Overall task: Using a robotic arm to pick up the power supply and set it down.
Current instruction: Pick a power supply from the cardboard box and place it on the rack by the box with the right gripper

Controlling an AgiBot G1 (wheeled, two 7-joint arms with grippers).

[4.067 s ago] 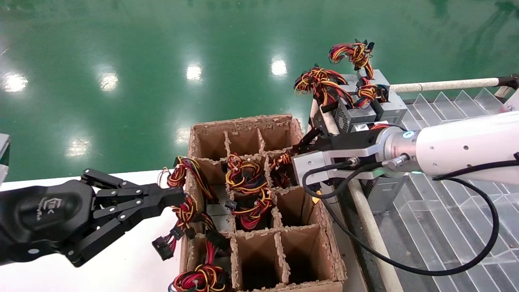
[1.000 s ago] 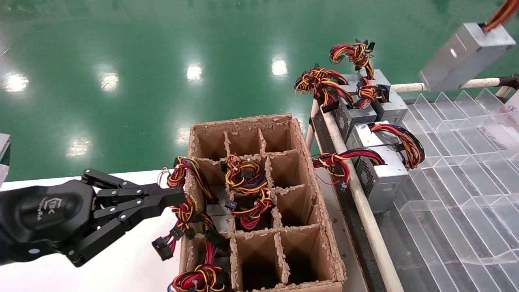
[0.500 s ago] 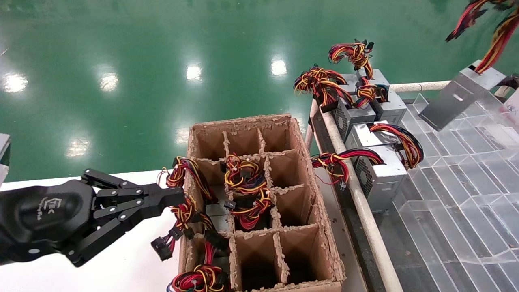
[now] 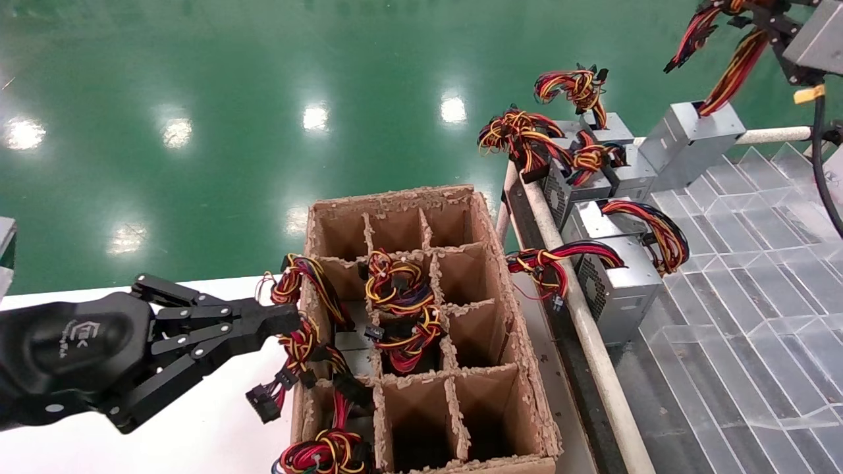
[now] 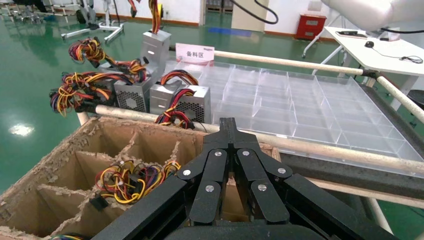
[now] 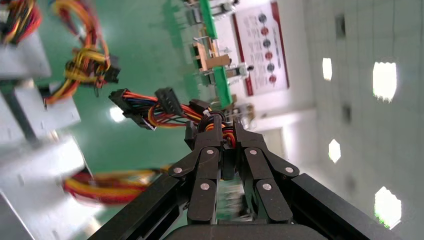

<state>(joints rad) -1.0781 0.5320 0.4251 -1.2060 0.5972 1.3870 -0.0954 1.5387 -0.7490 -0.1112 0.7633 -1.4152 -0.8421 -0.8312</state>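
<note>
A: How do the jaws stand?

B: Going left to right: the left gripper (image 4: pixel 280 319) is parked over the white table (image 4: pixel 197 434), its jaws pressed together on nothing, tips just beside the carton (image 4: pixel 520 368) and the wires spilling over its near wall. The right gripper (image 6: pixel 223 136) is up at the far right corner of the head view, jaws clamped narrow on the wire bundle (image 6: pixel 165 107).

A: And the power supply?

B: The supply (image 4: pixel 691 141) hangs below the right jaws by its wires (image 4: pixel 731 72), over the far edge of the clear tray (image 4: pixel 757 276). It sits tilted, wire end up toward the jaws, bottom end near the rail (image 4: pixel 770 136) and just beside the units (image 4: pixel 612 263) already standing in the tray's left column. Whether it touches the tray yet, I cannot tell.

A: Which relation does the next move turn on?

B: I judge it is the drop line: the box lies straight down from the jaws along the wires, long axis leaning away from vertical. The right arm is the only one near; the left is well apart, across the carton.

A: So?

B: Setting it down likely means lowering until the base seats in a tray cell, then letting the wires go. A swinging box could knock the neighbouring units.
</note>
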